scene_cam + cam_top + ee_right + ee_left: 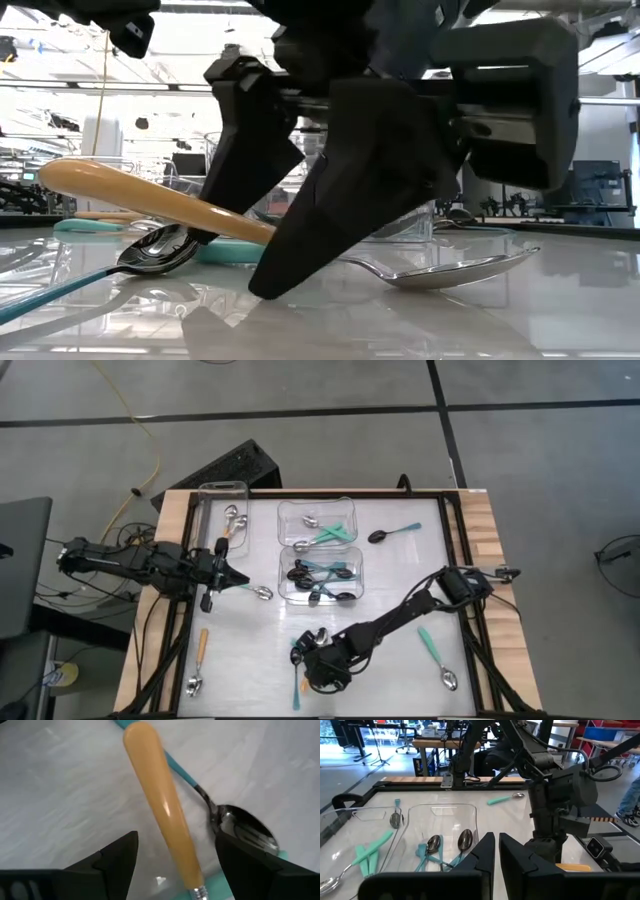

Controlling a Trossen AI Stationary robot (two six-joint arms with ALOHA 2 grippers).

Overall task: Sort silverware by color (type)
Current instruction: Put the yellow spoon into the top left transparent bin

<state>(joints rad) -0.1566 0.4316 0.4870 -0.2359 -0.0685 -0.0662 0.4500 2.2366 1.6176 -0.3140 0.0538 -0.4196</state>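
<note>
My right gripper (176, 851) is open and points down at the near middle of the table (318, 662). One finger stands on each side of an orange-handled spoon (162, 815), which lies tilted, its handle end raised, its silver bowl (455, 270) toward the right in the low view. A black-bowled, teal-handled spoon (242, 827) lies beside it. My left gripper (236, 579) is at the table's left and points right, its fingers (485, 852) almost together. A teal-handled, silver-bowled spoon (262, 593) lies on the table below its tips. My left gripper holds nothing and comes in from the table's left. The spoon runs on beyond the tips toward the right. In the wrist view the fingers touch no spoon.
Three clear tubs stand at the far left and middle: one with orange-handled spoons (224, 510), one with teal silver spoons (316, 522), one with teal black spoons (320, 575). Loose spoons lie at the far right (395, 533), near right (436, 656) and near left (198, 660).
</note>
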